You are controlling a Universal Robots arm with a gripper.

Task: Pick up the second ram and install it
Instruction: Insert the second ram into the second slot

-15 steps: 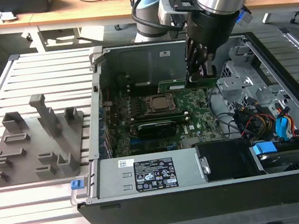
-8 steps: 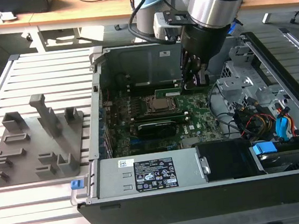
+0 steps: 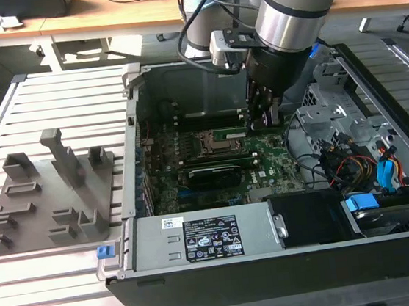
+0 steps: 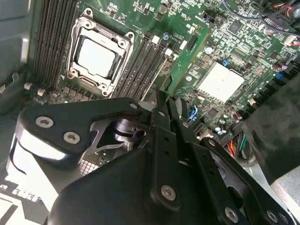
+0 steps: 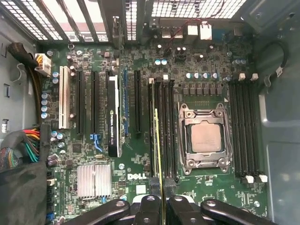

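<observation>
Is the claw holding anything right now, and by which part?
Yes. The claw pinches the second ram by one end, a finger on each flat face. The rest juts out above the motherboard.

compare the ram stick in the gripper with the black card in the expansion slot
The second ram is thin, green-edged and held by the gripper; the black card is thicker, dark and untouched. The ram stands nearer the processor socket than the card. Both run parallel.

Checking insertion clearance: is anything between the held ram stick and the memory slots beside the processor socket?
Nothing visible. The gripper holds the second ram edge-on right over the memory slots, with no cable or card across them.
</observation>
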